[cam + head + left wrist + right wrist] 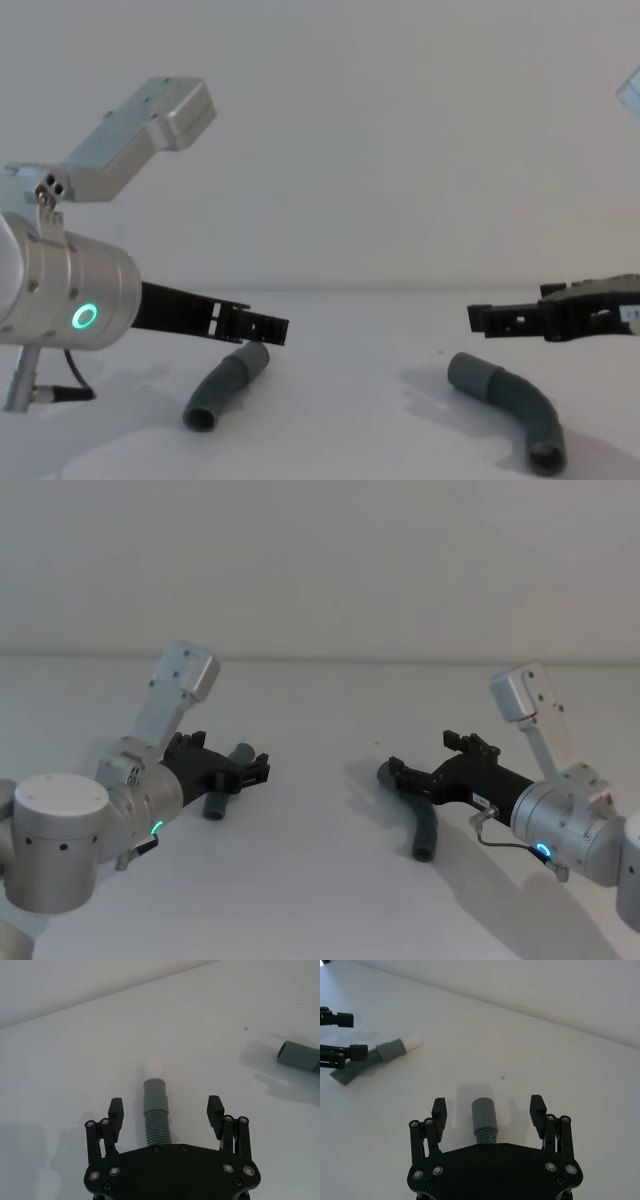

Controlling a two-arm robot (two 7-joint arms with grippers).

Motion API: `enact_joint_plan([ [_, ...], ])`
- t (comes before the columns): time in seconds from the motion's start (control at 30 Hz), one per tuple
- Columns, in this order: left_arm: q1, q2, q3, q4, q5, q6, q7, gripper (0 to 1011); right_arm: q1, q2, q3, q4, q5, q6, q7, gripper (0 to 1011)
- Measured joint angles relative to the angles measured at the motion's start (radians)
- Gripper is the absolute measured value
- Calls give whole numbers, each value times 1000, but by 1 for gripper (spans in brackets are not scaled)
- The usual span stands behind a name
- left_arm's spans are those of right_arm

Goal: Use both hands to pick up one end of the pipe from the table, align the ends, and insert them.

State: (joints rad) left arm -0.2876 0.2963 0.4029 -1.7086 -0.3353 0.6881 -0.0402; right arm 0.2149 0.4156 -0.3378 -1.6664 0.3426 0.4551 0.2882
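- Left gripper point(166, 1105) point(255, 770): jaws spread wide, gripping nothing. It is low over the table on the robot's left and reaches forward and inward.
- Left gripper fingers point(116, 1110): one on each side of the left pipe piece, with a clear gap on both sides.
- Right gripper point(488, 1106) point(420, 755): jaws also spread wide and empty. It is low over the table on the robot's right and points inward toward the left gripper.
- Right gripper fingers point(537, 1107): they flank the collar of the right pipe piece without touching it.
- Left pipe piece point(156, 1115) point(225, 385): dark grey with a ribbed body, lying flat under the left gripper. Its whitish tip point(414, 1042) points forward, beyond the fingertips.
- Right pipe piece point(425, 825) point(510, 400): dark grey and bent, lying flat under the right gripper. Its wider socket end point(484, 1109) sits between the fingers.
- The two pieces lie well apart, unjoined.
- Table point(320, 900): plain white, bearing both pieces.
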Motion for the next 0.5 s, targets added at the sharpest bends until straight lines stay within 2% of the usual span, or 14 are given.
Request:
enact_joint_plan([
  [0.2,1,4,-6,14,1,-2,-11,1001,6,-9,-7,18,-12,7,-4,1004],
  [0.5,-7,9,-7,56,10,-42,-38,1001,14,-20,-17,42,-29,14,-9,1004],
])
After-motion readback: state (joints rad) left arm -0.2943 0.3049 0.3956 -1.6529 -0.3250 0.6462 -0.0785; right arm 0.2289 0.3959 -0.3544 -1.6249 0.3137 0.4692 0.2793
